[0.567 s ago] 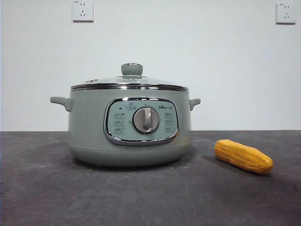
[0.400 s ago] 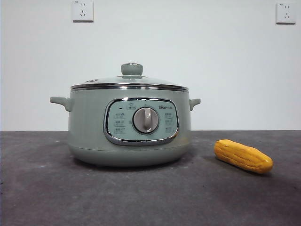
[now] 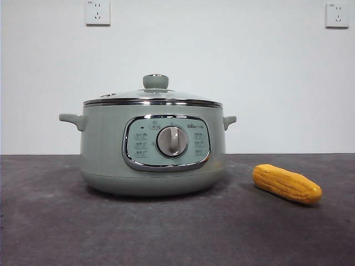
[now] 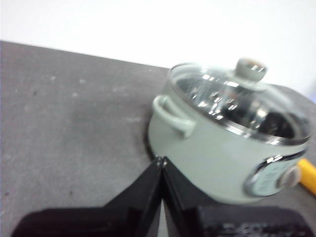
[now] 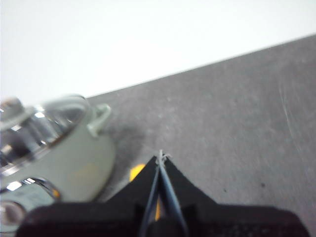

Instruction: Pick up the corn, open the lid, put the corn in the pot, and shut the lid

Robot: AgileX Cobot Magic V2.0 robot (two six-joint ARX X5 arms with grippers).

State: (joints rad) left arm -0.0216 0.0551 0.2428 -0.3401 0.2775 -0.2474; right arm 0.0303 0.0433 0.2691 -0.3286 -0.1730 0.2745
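The sage-green pot [image 3: 152, 149] stands on the dark table, left of centre in the front view. The glass lid [image 3: 153, 95] with its green knob sits closed on it. The yellow corn [image 3: 287, 183] lies on the table to the pot's right, apart from it. In the left wrist view my left gripper [image 4: 161, 160] is shut and empty, above the table near the pot [image 4: 222, 148] and its lid [image 4: 237, 101]. In the right wrist view my right gripper [image 5: 161, 157] is shut and empty above the corn [image 5: 137, 173], which is mostly hidden behind the jaws, with the pot [image 5: 54, 148] beside it.
A white wall with two sockets [image 3: 97, 12] stands behind the table. The dark grey table [image 3: 166, 233] stretches in front of the pot and corn. Neither arm shows in the front view.
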